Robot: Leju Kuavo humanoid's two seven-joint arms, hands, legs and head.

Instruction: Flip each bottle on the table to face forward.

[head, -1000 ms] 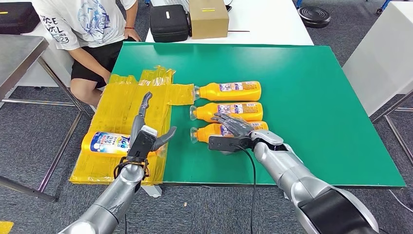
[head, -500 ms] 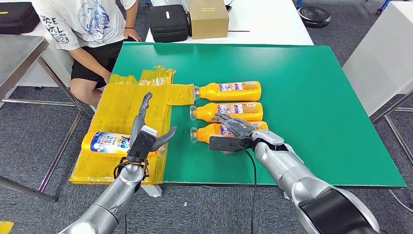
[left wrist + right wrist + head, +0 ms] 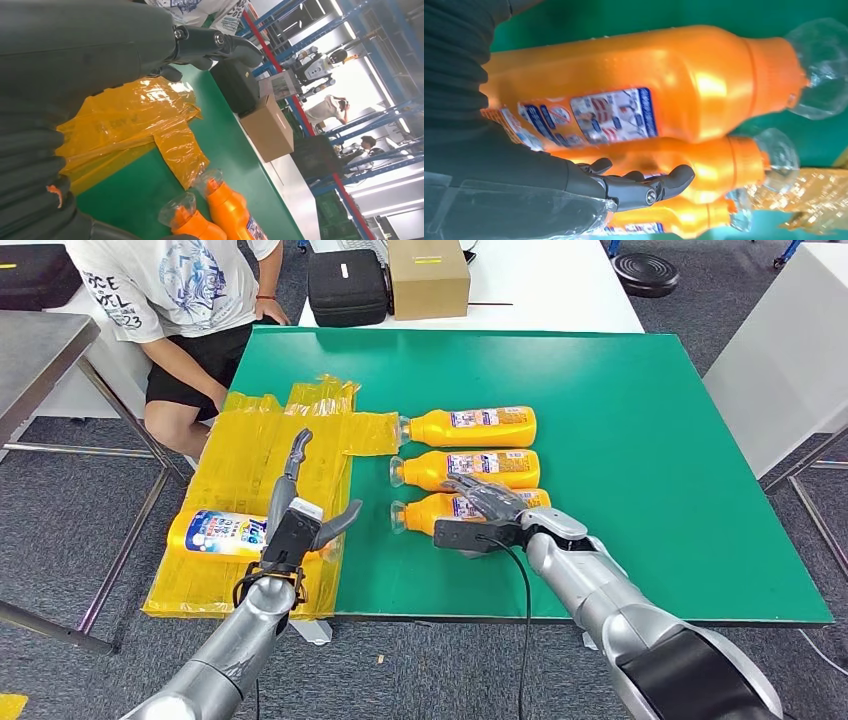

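Observation:
Three orange bottles lie side by side on the green table [image 3: 650, 440], caps pointing left: the far bottle [image 3: 480, 426], the middle bottle [image 3: 485, 466] and the near bottle [image 3: 425, 512]. My right hand [image 3: 480, 515] lies over the near bottle with its fingers [image 3: 644, 187] stretched out past it, not wrapped round. In the right wrist view the near bottle [image 3: 649, 85] shows its printed label. A fourth bottle [image 3: 215, 535] with a blue-and-white label lies on the yellow plastic sheet [image 3: 250, 440] to the left. My left hand [image 3: 300, 515] hovers above that sheet, fingers [image 3: 215, 42] spread, holding nothing.
A person [image 3: 180, 300] sits at the back left corner. A black case [image 3: 346, 285] and a cardboard box [image 3: 428, 275] stand on the white table behind. A grey table [image 3: 40, 350] is at the far left. The green table's right half is bare.
My right hand has slid slightly to the right along the near bottle. The left hand and the bottles have stayed put.

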